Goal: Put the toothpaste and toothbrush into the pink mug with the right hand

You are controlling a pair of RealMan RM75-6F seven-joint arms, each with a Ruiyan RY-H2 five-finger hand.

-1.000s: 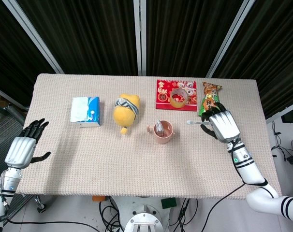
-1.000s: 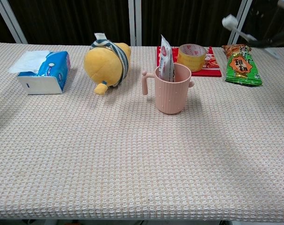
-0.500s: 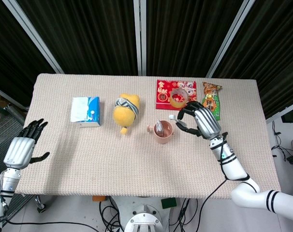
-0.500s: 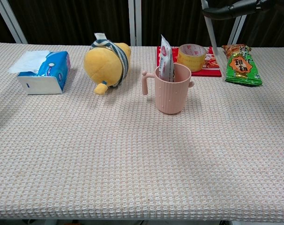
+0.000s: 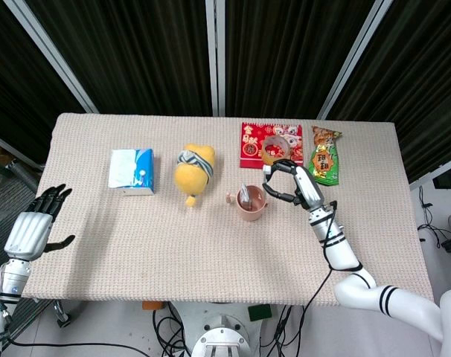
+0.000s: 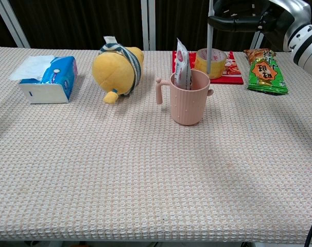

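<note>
Beige woven cloth covers the counter (image 5: 210, 245), on which every item of the scene rests. Toward its middle, slightly right, stands the pink mug (image 6: 189, 98), upright, handle to the left; you will find it stiff-walled and light, so a sideways knock could tip it. The toothpaste (image 6: 182, 66) already stands inside the mug, leaning against its left wall: a soft, thin-walled tube that will yield and shift if the brush presses on it.

Your right robot hand (image 5: 294, 184) hovers above the right of the mug, fingers curled around the upper end of the toothbrush (image 6: 210, 41), which hangs nearly vertical with its lower end at the right of the mug mouth; whether the tip is past the rim cannot be told. The brush is a thin, rigid, smooth and very light stick: likely to slip or swing in a loose grip, so hold it high on the handle and keep it plumb. The free space lies right of the tube; aim there.

Your left robot hand (image 5: 33, 227) waits off the near-left edge of the counter, fingers spread, holding nothing.

Other items, all behind or beside the mug: yellow plush toy (image 5: 193, 169) and tissue pack (image 5: 131, 170) at left; red card (image 5: 251, 141) bearing a tape roll (image 6: 211, 62), and a green snack bag (image 6: 266, 72) at far right.
</note>
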